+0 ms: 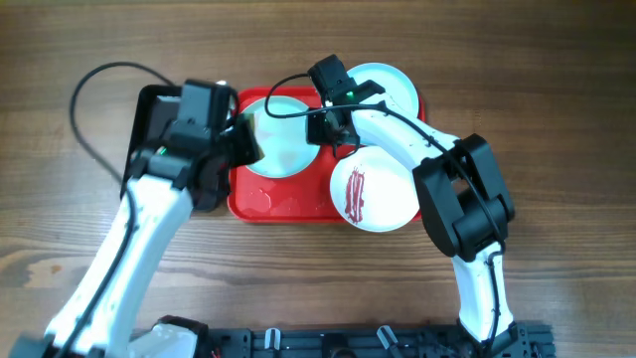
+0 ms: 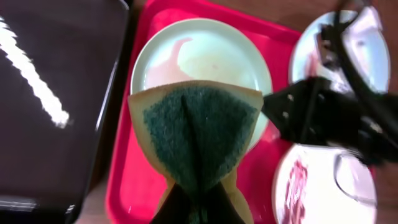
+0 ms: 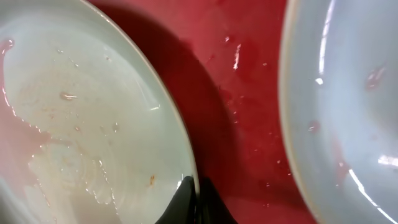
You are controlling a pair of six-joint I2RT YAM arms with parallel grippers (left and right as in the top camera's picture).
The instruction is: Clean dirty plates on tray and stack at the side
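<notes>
On the red tray (image 1: pixel 270 204) lie a wet mint plate (image 1: pixel 283 149) at the left, another mint plate (image 1: pixel 393 85) at the back right and a white plate (image 1: pixel 383 194) with dark red streaks at the front right. My left gripper (image 1: pixel 243 139) is shut on a folded yellow-and-green sponge (image 2: pixel 199 134) held over the left mint plate (image 2: pixel 211 53). My right gripper (image 1: pixel 323 124) is shut on that plate's right rim (image 3: pixel 186 168), one finger on each side of it. The back plate (image 3: pixel 348 106) lies to its right.
A black tray (image 1: pixel 159 119) lies left of the red tray, partly under my left arm; it also shows in the left wrist view (image 2: pixel 50 106). Water films the red tray floor (image 3: pixel 242 112). Bare wooden table surrounds the trays.
</notes>
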